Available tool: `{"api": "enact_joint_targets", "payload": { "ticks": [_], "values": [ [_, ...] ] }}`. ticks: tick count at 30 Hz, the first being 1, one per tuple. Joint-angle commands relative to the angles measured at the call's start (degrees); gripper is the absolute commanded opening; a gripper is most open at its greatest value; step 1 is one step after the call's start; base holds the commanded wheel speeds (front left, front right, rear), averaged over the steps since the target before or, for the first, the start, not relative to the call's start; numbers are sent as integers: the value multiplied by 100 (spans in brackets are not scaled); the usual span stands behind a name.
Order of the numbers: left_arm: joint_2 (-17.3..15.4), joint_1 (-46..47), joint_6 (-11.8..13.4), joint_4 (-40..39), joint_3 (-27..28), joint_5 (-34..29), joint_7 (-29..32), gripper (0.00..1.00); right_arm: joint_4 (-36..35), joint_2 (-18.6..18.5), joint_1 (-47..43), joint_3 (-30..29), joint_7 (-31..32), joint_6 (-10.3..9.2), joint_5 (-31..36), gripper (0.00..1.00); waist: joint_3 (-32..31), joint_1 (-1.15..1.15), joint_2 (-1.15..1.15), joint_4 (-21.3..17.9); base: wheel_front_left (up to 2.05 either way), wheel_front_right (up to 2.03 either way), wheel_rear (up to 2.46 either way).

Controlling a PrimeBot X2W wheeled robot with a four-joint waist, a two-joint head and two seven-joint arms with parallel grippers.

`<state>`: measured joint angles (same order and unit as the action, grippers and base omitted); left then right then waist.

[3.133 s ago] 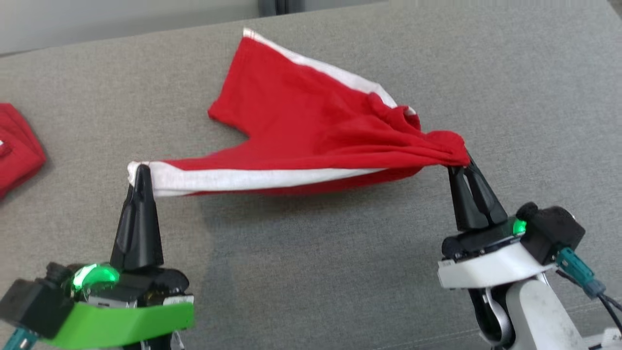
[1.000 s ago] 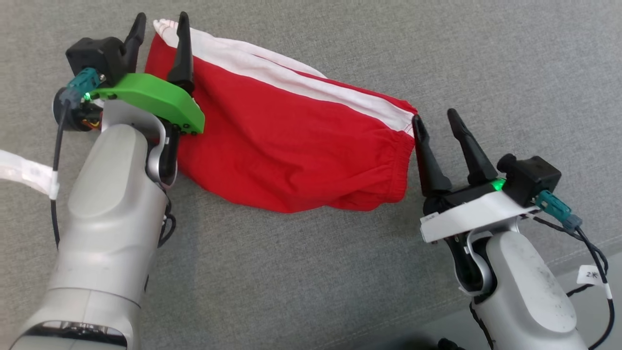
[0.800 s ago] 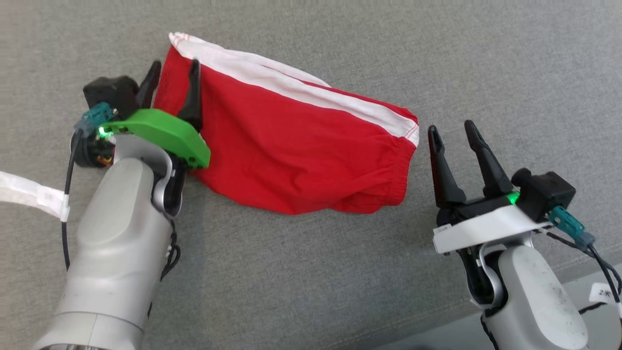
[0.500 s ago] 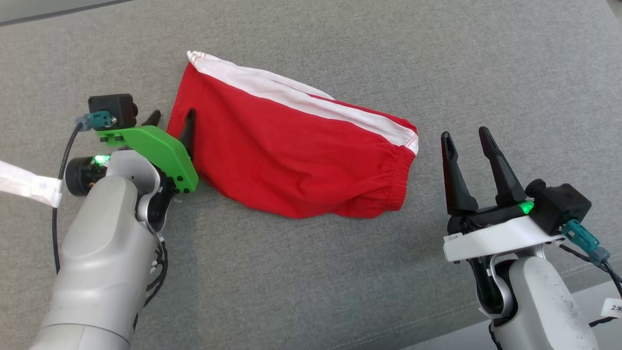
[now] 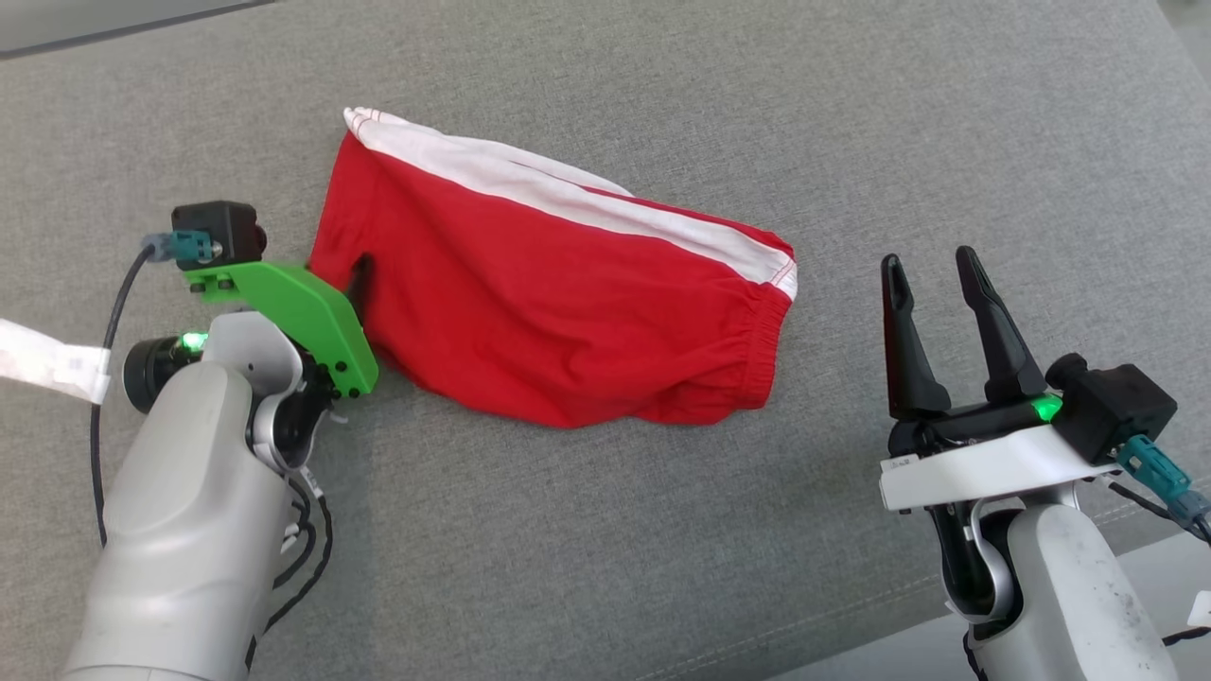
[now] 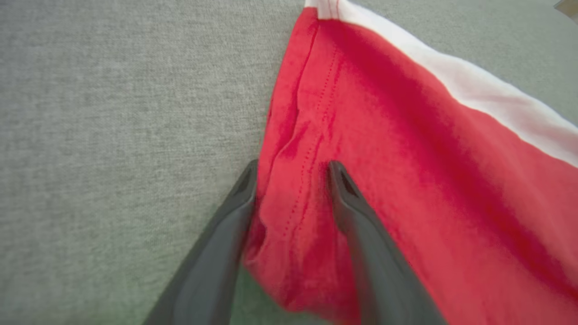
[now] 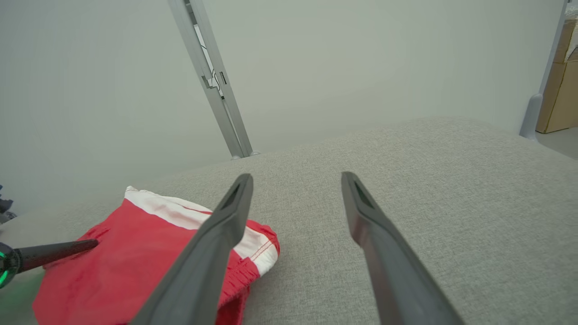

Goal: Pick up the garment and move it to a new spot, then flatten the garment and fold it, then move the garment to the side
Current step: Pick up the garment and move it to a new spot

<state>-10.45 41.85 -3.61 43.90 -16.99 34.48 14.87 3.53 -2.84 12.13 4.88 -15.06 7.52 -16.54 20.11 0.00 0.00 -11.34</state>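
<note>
Hazard: the garment (image 5: 558,312) lies doubled over on the grey upholstered surface (image 5: 605,549), white stripe (image 5: 568,194) along its far edge and elastic waistband (image 5: 762,345) toward the robot's right; judged from this layout, the fold is complete and transfer to the side remains. If the left claw (image 6: 291,174) closes on the upper layer alone, a lift would probably peel that layer back and open the fold. If the outer finger pushes the stitched hem (image 6: 316,131) sideways instead of passing beneath it, the cloth is likely to bunch into a ridge. A lift or drag from this one end, with the waistband end unsupported, could let that end sag and skew the stack. Left claw: jaws moderately apart, straddling the hem end of the garment. One finger rests on the grey surface against the cloth edge; the other lies on top of the red fabric. A raised pleat of fabric sits between them; it is not pinched. Right claw (image 5: 928,257): jaws wide apart, empty, touching nothing, positioned near the waistband end but apart from it.
</note>
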Motion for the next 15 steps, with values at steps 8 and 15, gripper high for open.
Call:
{"api": "enact_joint_targets", "payload": {
  "ticks": [8,15],
  "values": [
    [20,-557,18,-523,85,150,-298,0,24,-9,-165,-89,-17,-6,78,100,-325,0,0,126,0,0,0],
    [123,-1530,129,-1384,287,402,-744,0,91,-9,-377,-354,-17,-6,178,100,-689,0,0,396,0,0,0]
  ]
}}
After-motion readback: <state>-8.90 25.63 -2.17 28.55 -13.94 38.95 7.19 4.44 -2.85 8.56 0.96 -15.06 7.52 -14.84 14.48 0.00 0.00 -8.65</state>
